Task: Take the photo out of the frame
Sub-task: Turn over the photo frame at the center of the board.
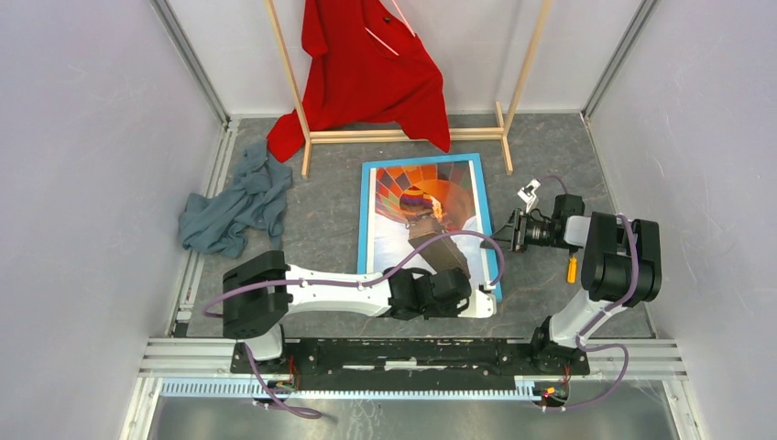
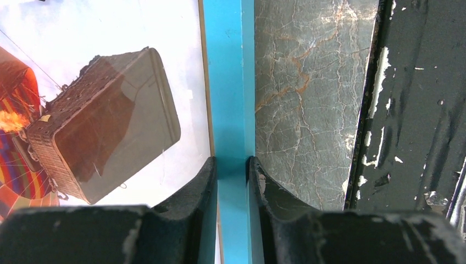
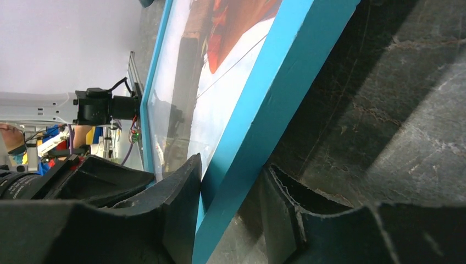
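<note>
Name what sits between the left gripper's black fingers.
The light blue rectangular picture frame, its border clamped by the left gripper; the left wrist view shows it.

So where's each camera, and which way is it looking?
Top external: high behind, looking down at the table; left arm and right arm show.
Left wrist: on the left arm, looking down past the left gripper at the frame.
Right wrist: low beside the frame, looking along it past the right gripper.
All three show the photo.
</note>
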{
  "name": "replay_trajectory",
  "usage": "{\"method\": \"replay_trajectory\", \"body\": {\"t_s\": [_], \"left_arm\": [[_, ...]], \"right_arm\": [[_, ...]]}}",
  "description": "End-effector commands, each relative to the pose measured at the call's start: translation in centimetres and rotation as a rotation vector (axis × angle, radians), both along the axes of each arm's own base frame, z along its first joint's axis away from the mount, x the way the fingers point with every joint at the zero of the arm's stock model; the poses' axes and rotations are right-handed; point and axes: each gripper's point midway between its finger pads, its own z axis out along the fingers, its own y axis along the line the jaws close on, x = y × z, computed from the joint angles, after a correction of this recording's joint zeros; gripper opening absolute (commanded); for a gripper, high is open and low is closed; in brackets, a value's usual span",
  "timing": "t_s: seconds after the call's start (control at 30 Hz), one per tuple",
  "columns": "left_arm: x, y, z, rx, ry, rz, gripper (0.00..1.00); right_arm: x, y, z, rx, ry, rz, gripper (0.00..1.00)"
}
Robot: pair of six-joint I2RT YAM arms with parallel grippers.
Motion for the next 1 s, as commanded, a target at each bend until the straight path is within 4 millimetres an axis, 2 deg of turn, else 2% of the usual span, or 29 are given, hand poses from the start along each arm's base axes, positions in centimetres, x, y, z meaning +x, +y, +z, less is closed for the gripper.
{"method": "replay_trajectory", "body": {"t_s": [0.0,0.07,0.2,0.43,0.53,0.67,0.8,0.97], "left_arm": [[2.0,-2.0,4.4,-0.154,-0.097,0.047,0.21],[2.1,-1.9,4.3,-0.153,-0.103,0.052,0.23],[2.7,-1.7,4.5,-0.157,-0.116,0.067,0.31],[4.5,-0.9,5.8,-0.179,-0.154,0.108,0.82],[5.5,-0.5,7.1,-0.204,-0.173,0.134,0.95],[7.7,0.6,10.3,-0.260,-0.211,0.188,1.00],[10.4,2.9,13.7,-0.322,-0.236,0.260,1.00],[13.7,7.3,17.0,-0.401,-0.260,0.359,1.00]], "right_arm": [[-0.7,1.1,3.1,0.133,-0.038,0.068,0.45],[-0.8,1.2,3.5,0.141,-0.050,0.077,0.43],[-0.9,1.2,4.2,0.151,-0.069,0.083,0.28],[-0.9,1.2,5.1,0.152,-0.099,0.090,0.21],[-0.9,1.2,5.7,0.144,-0.121,0.103,0.13],[-0.9,0.9,6.7,0.086,-0.180,0.132,0.00],[-0.7,0.4,7.9,0.010,-0.233,0.153,0.00],[-0.6,-0.1,8.9,-0.070,-0.253,0.157,0.00]]}}
